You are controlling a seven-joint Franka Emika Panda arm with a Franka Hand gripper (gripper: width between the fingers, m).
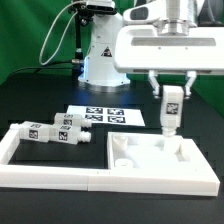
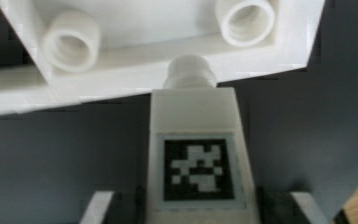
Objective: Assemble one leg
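Pincer [image 1: 170,93]: closing narrowly on the leg [image 1: 170,110], its fingers [image 2: 98,206] pressing the two long sides of the upper part.
Leg: hanging upright in that grip, tag facing the exterior camera, lower end reaching down over the panel [image 1: 150,172].
Peg [image 2: 192,70]: pointing at the panel's edge between two round sockets [image 2: 69,41]; whether it is touching, I cannot tell.
Spare legs [image 1: 52,132]: lying flat on the bench [image 1: 25,105] toward the exterior view's left, well apart from the pincer.
Marker board [image 1: 100,115]: resting behind the panel.
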